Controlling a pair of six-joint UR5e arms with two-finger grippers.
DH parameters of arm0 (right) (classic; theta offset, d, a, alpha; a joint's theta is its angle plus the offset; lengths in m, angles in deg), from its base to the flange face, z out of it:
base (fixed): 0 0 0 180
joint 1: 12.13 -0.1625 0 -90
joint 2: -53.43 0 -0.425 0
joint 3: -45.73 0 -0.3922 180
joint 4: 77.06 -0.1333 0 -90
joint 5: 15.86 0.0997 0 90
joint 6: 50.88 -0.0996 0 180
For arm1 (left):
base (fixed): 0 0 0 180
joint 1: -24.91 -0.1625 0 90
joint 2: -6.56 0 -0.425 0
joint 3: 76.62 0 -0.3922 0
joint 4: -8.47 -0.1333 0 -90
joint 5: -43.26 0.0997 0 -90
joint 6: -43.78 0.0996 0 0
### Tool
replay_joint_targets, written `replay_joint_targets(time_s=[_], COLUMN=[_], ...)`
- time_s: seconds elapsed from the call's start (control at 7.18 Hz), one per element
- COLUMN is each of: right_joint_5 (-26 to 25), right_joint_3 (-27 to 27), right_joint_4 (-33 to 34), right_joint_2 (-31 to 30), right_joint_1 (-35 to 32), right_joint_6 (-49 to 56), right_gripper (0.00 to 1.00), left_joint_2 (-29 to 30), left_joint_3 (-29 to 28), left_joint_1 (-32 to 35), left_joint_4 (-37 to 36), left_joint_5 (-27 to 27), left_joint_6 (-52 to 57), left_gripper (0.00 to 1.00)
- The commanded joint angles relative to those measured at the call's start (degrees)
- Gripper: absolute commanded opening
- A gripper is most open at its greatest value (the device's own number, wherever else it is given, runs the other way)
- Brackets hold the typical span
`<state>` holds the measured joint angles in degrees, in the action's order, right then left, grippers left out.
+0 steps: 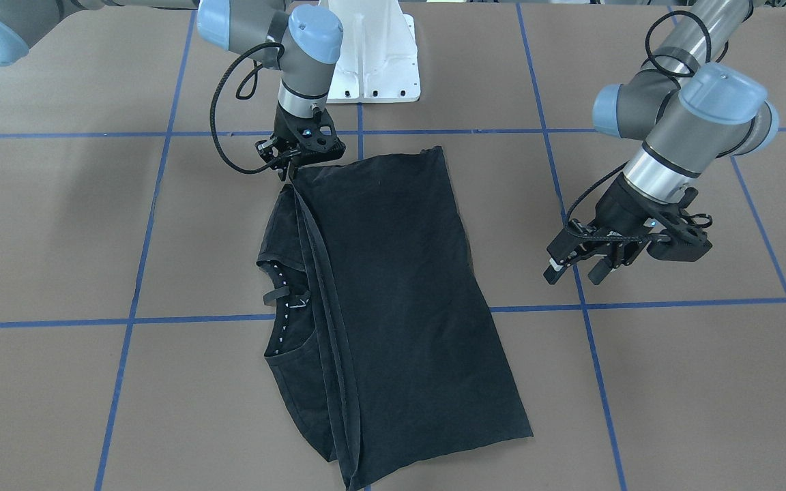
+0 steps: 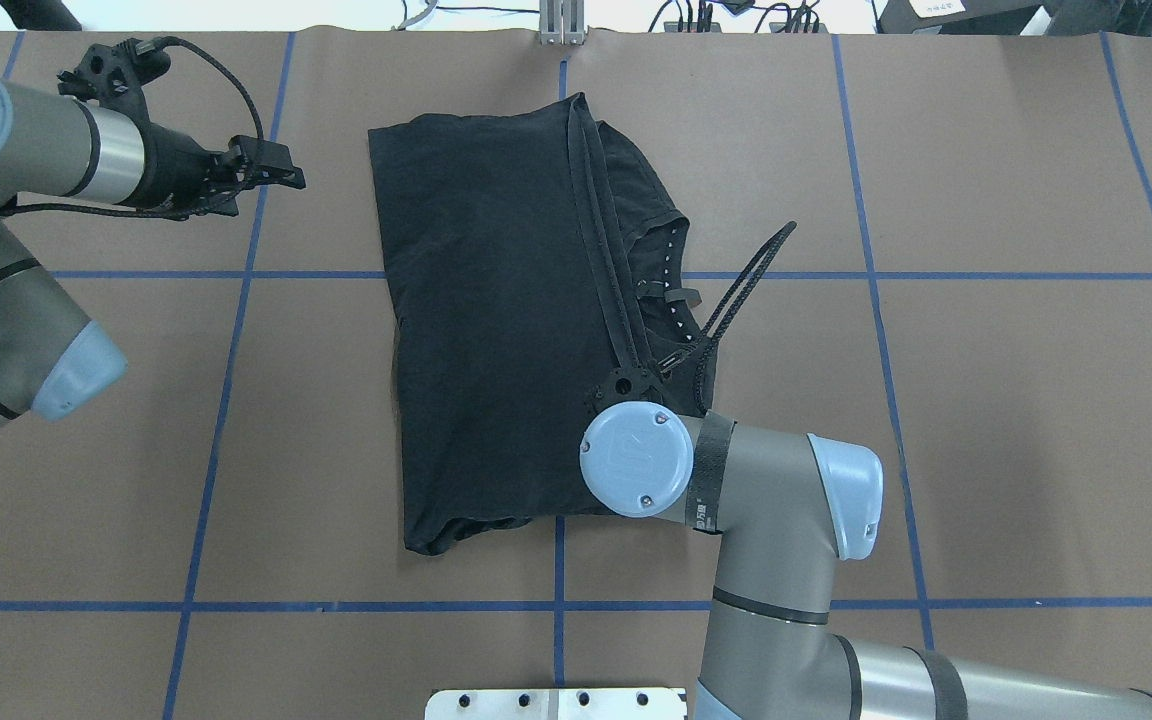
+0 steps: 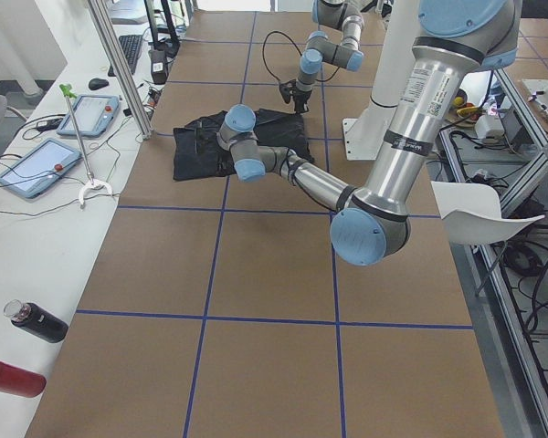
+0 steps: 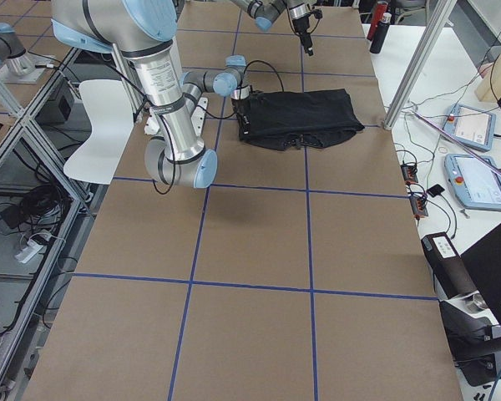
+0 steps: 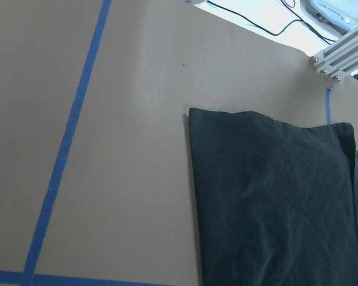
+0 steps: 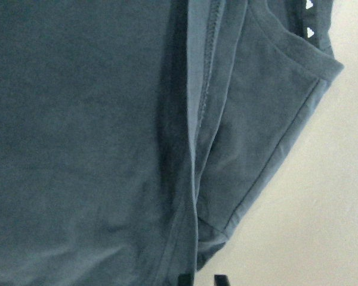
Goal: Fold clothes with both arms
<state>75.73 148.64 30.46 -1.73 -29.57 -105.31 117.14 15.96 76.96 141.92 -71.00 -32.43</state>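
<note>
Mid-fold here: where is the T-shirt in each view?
Front-facing: T-shirt centre.
Overhead: T-shirt centre.
Exterior left: T-shirt upper middle.
Exterior right: T-shirt upper middle.
Left wrist: T-shirt lower right.
Right wrist: T-shirt fills the left.
Shared landmark: right gripper at a robot-side corner.

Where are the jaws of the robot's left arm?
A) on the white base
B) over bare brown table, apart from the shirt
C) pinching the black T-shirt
B: the left arm holds its jaws open over the brown table, clear of the black cotton T-shirt.
</note>
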Motion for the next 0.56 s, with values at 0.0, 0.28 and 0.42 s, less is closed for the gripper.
replay_joint_targets(time_s=[0.0, 0.28, 0.42], right_joint_5=[3.3, 4.0, 4.5], right_joint_3=[0.8, 1.8, 2.4], right_joint_4=[-4.4, -12.5, -20.2], right_joint_2=[-0.9, -4.9, -8.5], right_joint_1=[-1.9, -2.1, -2.2], right_joint_6=[-3.9, -21.7, -32.3], right_gripper=[0.46, 0.48, 0.53], left_joint_2=[0.0, 0.0, 0.0], left_joint_3=[0.2, 0.2, 0.1], left_joint_1=[0.0, 0.0, 0.0], left_joint_4=[0.0, 0.0, 0.0], left_joint_5=[0.0, 0.0, 0.1], left_joint_6=[-0.1, -0.1, -0.1], left_gripper=[0.98, 0.98, 0.98])
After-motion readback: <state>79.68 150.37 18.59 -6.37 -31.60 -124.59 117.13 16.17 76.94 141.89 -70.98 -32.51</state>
